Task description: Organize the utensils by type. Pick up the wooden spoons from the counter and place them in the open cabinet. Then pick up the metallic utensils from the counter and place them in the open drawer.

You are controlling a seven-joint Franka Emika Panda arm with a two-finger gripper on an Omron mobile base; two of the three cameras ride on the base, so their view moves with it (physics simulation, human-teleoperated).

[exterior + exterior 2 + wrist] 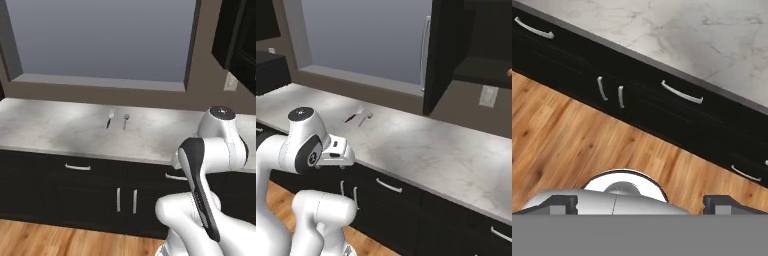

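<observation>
A small fork (109,119) with a dark handle and a small silver spoon (125,120) lie side by side on the white marble counter (60,130), below the window. The right base view has the fork (351,118) and spoon (365,119) beyond my arm. My gripper (642,205) is open and empty. It hangs in front of the counter (702,30), over the floor, well short of the utensils. The open cabinet (481,67) stands at upper right, and an orange-brown tip (509,72) on its shelf looks like a wooden spoon. The open drawer is out of view.
Black cabinet fronts (637,100) with silver handles run under the counter, above a wooden floor (572,140). The cabinet's black door (438,55) swings out over the counter. A wall outlet (488,95) sits under the cabinet. A dark block (271,70) stands at far left.
</observation>
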